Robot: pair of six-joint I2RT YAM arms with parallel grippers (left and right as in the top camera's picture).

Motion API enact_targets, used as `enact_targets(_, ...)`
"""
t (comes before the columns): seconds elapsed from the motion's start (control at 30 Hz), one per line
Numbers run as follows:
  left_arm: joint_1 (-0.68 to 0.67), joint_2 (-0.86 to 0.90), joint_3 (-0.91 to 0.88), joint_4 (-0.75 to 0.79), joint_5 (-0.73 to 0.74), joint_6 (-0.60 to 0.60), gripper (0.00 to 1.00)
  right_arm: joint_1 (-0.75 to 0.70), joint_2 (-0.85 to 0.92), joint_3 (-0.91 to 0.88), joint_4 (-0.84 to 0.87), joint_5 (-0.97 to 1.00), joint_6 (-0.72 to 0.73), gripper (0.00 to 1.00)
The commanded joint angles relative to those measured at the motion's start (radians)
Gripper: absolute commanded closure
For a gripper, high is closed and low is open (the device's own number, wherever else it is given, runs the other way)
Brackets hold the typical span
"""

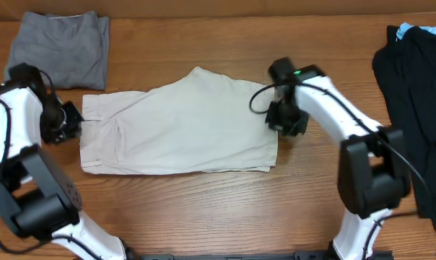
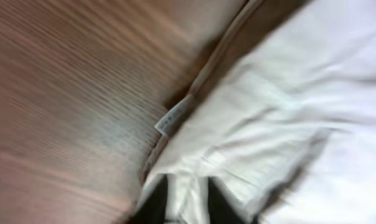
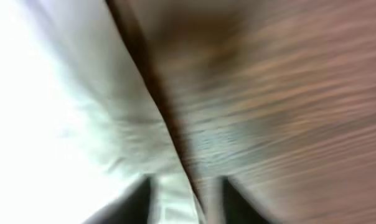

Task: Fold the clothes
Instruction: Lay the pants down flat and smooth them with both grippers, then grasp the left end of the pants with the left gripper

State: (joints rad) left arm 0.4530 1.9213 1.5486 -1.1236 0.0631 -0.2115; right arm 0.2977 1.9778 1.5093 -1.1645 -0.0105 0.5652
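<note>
Nearest to us, both arms rise from their bases at the front edge of the desk [image 1: 225, 209] and reach away toward its middle. The left arm bends up and over on its side, and its wrist turns inward toward the centre. The right arm stretches diagonally inward from the front right, with its wrist dropped low.

Between them the khaki shorts [image 1: 178, 123] lie flat in the middle of the desk, waistband [image 1: 92, 133] to the left and leg hems to the right. The left gripper [image 1: 73, 119] sits at the waistband edge. In its wrist view, cloth shows through the narrow gap between its dark fingers [image 2: 154, 205], which are opening above the shorts. A white tag [image 2: 172, 118] sticks out from the waistband over the bare wood just beyond.

The right gripper [image 1: 286, 121] is at the upper right hem. Its wrist view is blurred, but the jaws stand apart, with the hem and a strip of desk between them.

Farther back, folded grey shorts [image 1: 59, 47] rest at the far left corner, well apart from the khaki pair. A black garment [image 1: 413, 94] lies along the right edge, with a bit of light blue cloth [image 1: 406, 30] at its far end. Nothing lies over the khaki shorts.
</note>
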Motion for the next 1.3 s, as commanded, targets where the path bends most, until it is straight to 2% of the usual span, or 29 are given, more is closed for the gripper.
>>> enact_targets(0.0,-0.001,-0.114,0.046,-0.010,0.008,-0.009,0.61,-0.026,-0.132,0.078,-0.019,0.036,0.003,0.03)
enact_targets(0.03,0.002,-0.119,0.046,-0.014,0.008,-0.003,0.52,-0.037,-0.144,0.085,-0.026,0.036,0.003,0.00)
enact_targets(0.1,0.012,-0.112,0.043,-0.023,0.009,0.021,0.23,-0.068,-0.165,0.096,-0.047,0.036,0.003,0.00)
enact_targets(0.13,0.017,-0.103,0.040,-0.027,0.013,0.034,0.13,-0.080,-0.170,0.097,-0.055,0.035,0.003,0.00)
enact_targets(0.23,0.041,-0.042,0.037,-0.034,0.059,0.087,0.00,-0.121,-0.173,0.097,-0.080,0.027,-0.019,0.00)
enact_targets(0.47,0.107,0.143,0.037,-0.020,0.282,0.214,0.00,-0.154,-0.173,0.096,-0.125,0.021,-0.050,0.00)
enact_targets(0.73,0.137,0.244,0.037,0.016,0.366,0.311,0.00,-0.154,-0.173,0.096,-0.124,0.020,-0.050,0.00)
enact_targets(0.87,0.134,0.261,0.037,0.011,0.435,0.347,0.09,-0.154,-0.173,0.096,-0.123,0.020,-0.050,0.00)
enact_targets(1.0,0.114,0.288,0.029,0.002,0.432,0.346,0.19,-0.154,-0.173,0.096,-0.116,0.016,-0.049,0.00)
enact_targets(1.13,0.089,0.327,0.022,-0.002,0.427,0.347,0.24,-0.154,-0.173,0.096,-0.117,0.016,-0.049,0.00)
enact_targets(1.17,0.082,0.336,0.022,-0.003,0.426,0.346,0.31,-0.154,-0.173,0.096,-0.117,0.016,-0.049,0.00)
enact_targets(1.2,0.077,0.344,0.022,-0.004,0.425,0.346,0.45,-0.154,-0.173,0.096,-0.117,0.017,-0.049,0.00)
enact_targets(1.23,0.072,0.350,0.022,-0.006,0.424,0.346,0.67,-0.154,-0.173,0.096,-0.119,0.017,-0.049,0.00)
enact_targets(1.27,0.068,0.351,0.022,-0.006,0.424,0.346,0.93,-0.154,-0.173,0.096,-0.121,0.017,-0.049,0.00)
